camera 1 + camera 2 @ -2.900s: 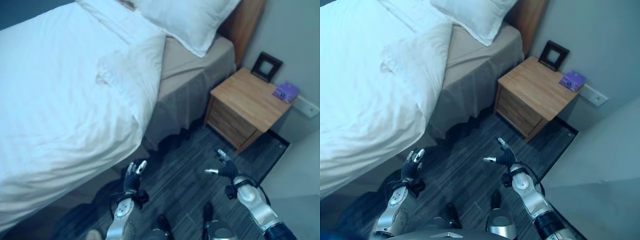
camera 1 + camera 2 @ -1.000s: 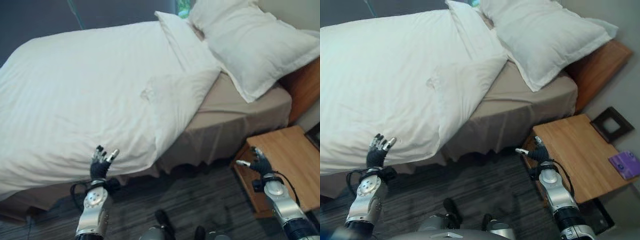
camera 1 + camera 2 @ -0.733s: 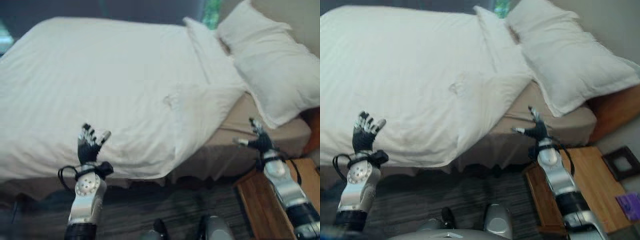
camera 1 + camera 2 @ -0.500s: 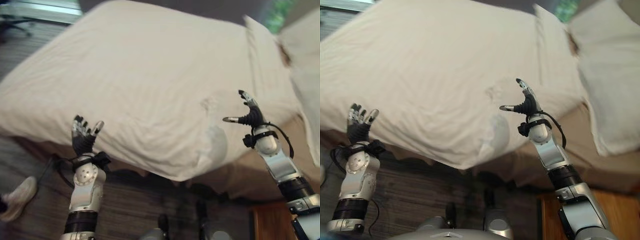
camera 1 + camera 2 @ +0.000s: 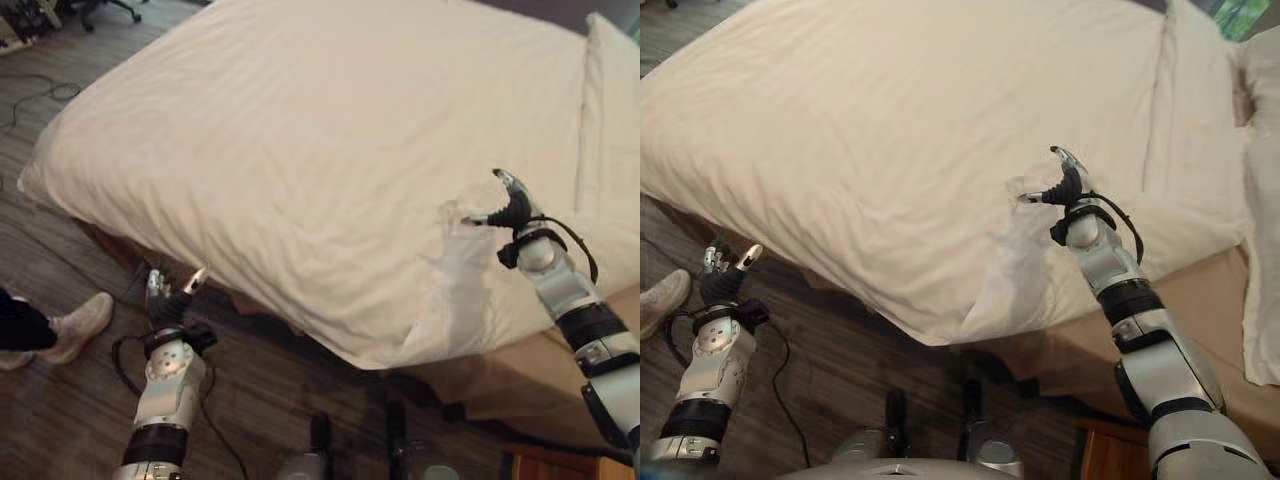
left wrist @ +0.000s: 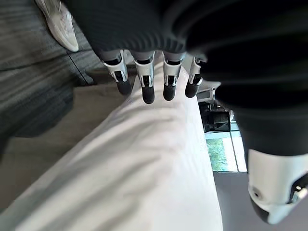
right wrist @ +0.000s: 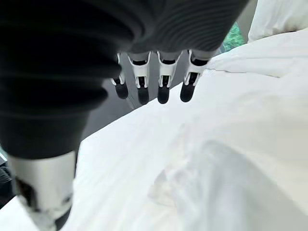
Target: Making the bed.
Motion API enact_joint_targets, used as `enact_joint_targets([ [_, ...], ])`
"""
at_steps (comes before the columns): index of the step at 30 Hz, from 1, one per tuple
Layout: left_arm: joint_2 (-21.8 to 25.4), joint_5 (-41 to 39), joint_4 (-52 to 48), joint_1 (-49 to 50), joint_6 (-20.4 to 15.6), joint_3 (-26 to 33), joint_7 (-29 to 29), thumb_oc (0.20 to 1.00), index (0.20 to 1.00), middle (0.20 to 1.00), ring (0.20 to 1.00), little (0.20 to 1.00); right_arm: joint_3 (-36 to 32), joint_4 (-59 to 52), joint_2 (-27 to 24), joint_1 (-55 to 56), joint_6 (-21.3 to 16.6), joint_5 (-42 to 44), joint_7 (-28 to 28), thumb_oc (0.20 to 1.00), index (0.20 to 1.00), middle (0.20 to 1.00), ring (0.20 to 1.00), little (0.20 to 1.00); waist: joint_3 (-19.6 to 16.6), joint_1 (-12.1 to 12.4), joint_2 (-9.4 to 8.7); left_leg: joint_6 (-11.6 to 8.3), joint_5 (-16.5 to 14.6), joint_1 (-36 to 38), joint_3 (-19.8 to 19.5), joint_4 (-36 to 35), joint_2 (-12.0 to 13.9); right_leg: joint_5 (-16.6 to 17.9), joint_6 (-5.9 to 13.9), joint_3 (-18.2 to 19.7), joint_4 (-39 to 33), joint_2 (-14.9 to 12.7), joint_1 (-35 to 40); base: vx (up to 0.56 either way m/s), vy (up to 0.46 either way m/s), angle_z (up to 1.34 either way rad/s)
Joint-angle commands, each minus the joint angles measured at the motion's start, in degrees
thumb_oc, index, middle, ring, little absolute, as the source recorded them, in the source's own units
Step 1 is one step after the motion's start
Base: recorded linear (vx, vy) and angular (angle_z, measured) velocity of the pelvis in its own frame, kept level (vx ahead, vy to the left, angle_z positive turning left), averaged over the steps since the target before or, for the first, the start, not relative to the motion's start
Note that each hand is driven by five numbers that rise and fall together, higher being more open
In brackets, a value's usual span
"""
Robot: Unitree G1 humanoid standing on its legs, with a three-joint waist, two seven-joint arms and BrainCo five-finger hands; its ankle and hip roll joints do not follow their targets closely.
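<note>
A matt white cloth duvet (image 5: 330, 150), softly creased, overhangs a dull, wood-grained floor (image 5: 60, 420).

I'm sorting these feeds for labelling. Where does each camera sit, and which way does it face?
Left eye: on the head, looking down at the duvet; left hand and right hand show.
Right eye: beside it, same scene.
Left wrist: looks along its open fingers at the duvet's edge; a person's shoe shows.
Right wrist: looks along its open fingers over the duvet.
All share the duvet.
</note>
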Motion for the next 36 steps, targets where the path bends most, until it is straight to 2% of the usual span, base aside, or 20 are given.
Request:
enact_joint_targets([
  [1, 3.75, -0.87, 1.56, -5.71, -3.52, -1.84, -0.01, 1.0, 1.0, 1.0, 1.0, 1.0, 2.18, 2.94, -2.74, -8.64, -0.6, -3.78, -2.99, 1.0, 1.0, 1.0, 1.0, 1.0, -1.41, -0.28, 1.86, -6.99, -0.22, 2.26, 4.57, 0.26, 5.67, -4.51, 2.33, -0.15, 1.23, -3.16, -0.4, -0.01, -0.068, 0.02],
  [3, 4.81, -0.55, 3.35, -8.28, -4.12, -2.75, 0.34, 1.0, 1.0, 1.0, 1.0, 1.0, 4.66, 7.58, -4.51, -12.78, -0.15, -7.34, -4.53, 1.0, 1.0, 1.0, 1.0, 1.0, -0.51, -0.31, 3.78, -7.61, 0.8, -0.34, 4.15, 0.26, 5.52, -4.29, 2.25, -0.32, 1.23, -3.4, -2.75, -0.04, -0.08, 0.07],
  [4, 5.59, 0.13, 3.59, -9.58, -4.53, -3.4, 0.75, 1.0, 1.0, 1.0, 1.0, 1.0, 7.85, 8.69, -7.23, -15.74, 0.32, -11.87, -5.47, 1.0, 1.0, 1.0, 1.0, 1.0, 0.01, -0.28, 4.78, -8.1, 1.55, -2.08, 3.98, 0.26, 5.39, -4.17, 2.29, -0.58, 1.23, -3.66, -4.18, -0.04, -0.049, 0.15],
  [5, 5.45, 0.15, 3.67, -9.71, -4.57, -3.34, 0.75, 1.0, 1.0, 1.0, 1.0, 1.0, 8.08, 8.87, -7.25, -16.04, 0.27, -11.88, -5.5, 1.0, 1.0, 1.0, 1.0, 1.0, -0.08, -0.36, 4.94, -8.1, 1.58, -2.32, 3.93, 0.26, 5.4, -4.14, 2.28, -0.62, 1.23, -3.65, -4.38, -0.02, -0.07, 0.13],
  [6, 5.94, 1.2, 2.03, -9.79, -4.82, -3.66, 0.79, 1.0, 1.0, 1.0, 1.0, 1.0, 16.47, 9.28, -11.9, -21.1, 1.2, -23.72, -5.0, 1.0, 1.0, 1.0, 1.0, 1.0, 0.28, 0.03, 5.77, -8.65, 2.0, -3.89, 3.85, 0.26, 5.27, -4.32, 2.46, -0.96, 1.23, -3.92, -5.61, -0.02, -0.061, 0.15],
  [7, 6.06, 1.92, 0.7, -9.52, -4.95, -3.69, 0.56, 1.0, 1.0, 1.0, 1.0, 1.0, 18.4, 9.16, -13.67, -23.4, 0.94, -26.54, -4.85, 1.0, 1.0, 1.0, 1.0, 1.0, 0.41, 0.04, 6.01, -8.76, 2.47, -4.76, 3.73, 0.26, 5.17, -4.06, 2.44, -0.88, 1.23, -3.95, -6.44, -0.02, -0.081, 0.15],
  [8, 4.36, 3.98, 6.0, -14.39, -3.68, -7.07, 2.46, 1.0, 1.0, 1.0, 1.0, 1.0, 20.37, 11.41, -11.78, -25.09, 1.37, -28.67, -5.7, 1.0, 1.0, 1.0, 1.0, 1.0, 0.33, -0.92, 6.35, -8.97, 2.75, -5.54, 4.06, 0.26, 5.28, -3.88, 2.54, -0.72, 1.23, -3.93, -7.31, -0.02, -0.041, 0.09],
  [9, 4.24, 3.97, 6.71, -15.2, -3.95, -7.39, 2.56, 1.0, 1.0, 1.0, 1.0, 1.0, 20.54, 11.78, -11.87, -25.47, 1.29, -28.66, -5.86, 1.0, 1.0, 1.0, 1.0, 1.0, 0.43, -0.75, 6.48, -8.98, 2.76, -5.67, 4.07, 0.26, 5.29, -3.87, 2.54, -0.7, 1.23, -3.92, -7.45, 0.0, -0.033, 0.05],
  [10, 3.72, 4.8, 10.78, -18.41, -3.6, -9.78, 1.79, 1.0, 1.0, 1.0, 1.0, 1.0, 22.6, 17.51, -10.28, -27.42, 2.95, -30.65, -5.1, 1.0, 1.0, 1.0, 1.0, 1.0, 0.74, -0.56, 6.85, -9.12, 2.94, -6.12, 4.0, 0.26, 5.24, -3.82, 2.57, -0.59, 1.23, -3.91, -7.9, -0.01, -0.055, -0.02],
  [11, 3.09, 3.2, 13.94, -26.76, -3.75, -14.19, 1.78, 1.0, 1.0, 1.0, 1.0, 1.0, 27.81, 22.42, -6.96, -32.13, 3.77, -33.04, -4.15, 1.0, 1.0, 1.0, 1.0, 1.0, 1.02, -0.76, 7.62, -9.34, 3.38, -7.2, 3.7, 0.26, 5.12, -3.72, 2.63, -0.21, 1.23, -3.74, -8.93, -0.02, -0.077, -0.01],
  [12, 2.32, 3.77, 15.03, -29.77, -3.51, -16.41, 2.15, 1.0, 1.0, 1.0, 1.0, 1.0, 28.97, 24.55, -5.09, -32.48, 4.22, -33.86, -3.5, 1.0, 1.0, 1.0, 1.0, 1.0, 1.02, -1.01, 7.94, -9.49, 3.59, -7.6, 3.81, 0.26, 5.09, -3.62, 2.68, -0.04, 1.23, -3.77, -9.22, -0.01, -0.065, 0.0],
  [15, 0.88, 4.57, 17.58, -34.02, -3.08, -18.78, 2.3, 1.0, 1.0, 1.0, 1.0, 1.0, 29.86, 28.54, -2.39, -32.1, 4.7, -34.32, -3.86, 1.0, 1.0, 1.0, 1.0, 1.0, 1.24, -1.18, 8.79, -9.44, 3.81, -8.38, 3.87, 0.26, 4.79, -3.45, 2.74, 0.46, 1.23, -3.96, -10.07, -0.01, -0.018, 0.02],
  [16, -0.37, 4.76, 19.14, -36.06, -2.9, -20.07, 2.26, 1.0, 1.0, 1.0, 1.0, 1.0, 29.69, 30.7, -0.79, -30.8, 4.98, -34.04, -3.92, 0.831, 0.831, 0.831, 0.831, 0.831, 1.37, -1.37, 9.33, -9.43, 3.96, -8.74, 3.88, 0.26, 4.62, -3.27, 2.84, 0.7, 1.23, -4.21, -10.56, -0.02, -0.012, -0.04],
  [17, -0.94, 4.67, 20.29, -37.36, -2.83, -20.91, 2.07, 1.0, 1.0, 1.0, 1.0, 1.0, 29.38, 32.14, 0.1, -30.33, 5.04, -33.44, -3.48, 0.354, 0.354, 0.354, 0.354, 0.354, 1.26, -1.34, 9.7, -9.38, 3.97, -9.02, 3.97, 0.26, 4.52, -3.27, 2.89, 0.8, 1.23, -4.41, -10.89, -0.01, -0.004, -0.07],
  [18, -1.6, 4.52, 21.32, -38.39, -2.84, -21.6, 2.06, 1.0, 1.0, 1.0, 1.0, 1.0, 29.38, 33.38, 0.83, -29.87, 5.32, -33.13, -3.39, 0.2, 0.2, 0.2, 0.2, 0.2, 1.17, -1.52, 9.94, -9.36, 3.91, -8.95, 4.16, 0.26, 4.49, -3.3, 2.96, 0.88, 1.23, -4.54, -10.94, -0.01, 0.001, -0.06],
  [22, -3.91, 5.39, 24.06, -40.56, -2.39, -23.66, 2.11, 1.0, 1.0, 1.0, 1.0, 1.0, 27.04, 34.79, 2.82, -26.01, 5.54, -30.87, -3.8, 0.2, 0.2, 0.2, 0.2, 0.2, 1.7, -2.52, 10.43, -9.0, 3.57, -7.22, 4.28, 0.26, 4.26, -3.41, 3.06, 1.59, 1.23, -4.48, -9.65, 0.0, 0.01, -0.01],
  [28, -5.4, 5.93, 23.13, -37.77, -1.59, -23.15, 2.72, 1.0, 1.0, 1.0, 1.0, 1.0, 22.42, 29.44, 3.72, -18.93, 5.86, -28.3, -5.64, 0.2, 0.2, 0.2, 0.2, 0.2, 0.77, -5.04, 8.96, -7.37, 0.96, -2.49, 6.29, 0.26, 4.05, -3.14, 3.03, 3.05, 1.23, -4.57, -6.56, 0.0, 0.069, -0.04],
  [32, -4.28, 6.47, 16.71, -30.46, -1.35, -19.49, 2.11, 1.0, 1.0, 1.0, 1.0, 1.0, 15.76, 16.57, -0.07, -11.65, 4.92, -25.54, -6.8, 0.2, 0.2, 0.2, 0.2, 0.2, -0.49, -6.92, 7.13, -6.32, -0.95, 1.2, 8.35, 0.26, 4.22, -2.72, 3.18, 4.37, 1.23, -4.32, -4.81, -0.01, 0.098, -0.24],
  [33, -4.08, 6.28, 11.91, -23.75, -1.28, -15.71, 1.45, 1.0, 1.0, 1.0, 1.0, 1.0, 9.64, 7.64, -2.38, -4.8, 4.58, -24.7, -7.94, 0.2, 0.2, 0.2, 0.2, 0.2, -1.16, -7.64, 6.3, -5.89, -1.76, 2.93, 9.28, 0.26, 4.3, -2.61, 3.24, 5.19, 1.23, -4.15, -3.94, -0.01, 0.117, -0.14],
  [36, -4.1, 6.56, 8.23, -17.06, -0.76, -13.11, 0.07, 1.0, 1.0, 1.0, 1.0, 1.0, 4.75, 0.5, -2.63, 2.93, 4.07, -25.34, -7.53, 0.2, 0.2, 0.2, 0.2, 0.2, -2.11, -7.86, 5.4, -5.38, -2.47, 4.92, 9.97, 0.26, 4.29, -2.5, 3.24, 5.86, 1.23, -3.79, -2.78, -0.01, 0.056, -0.51],
])
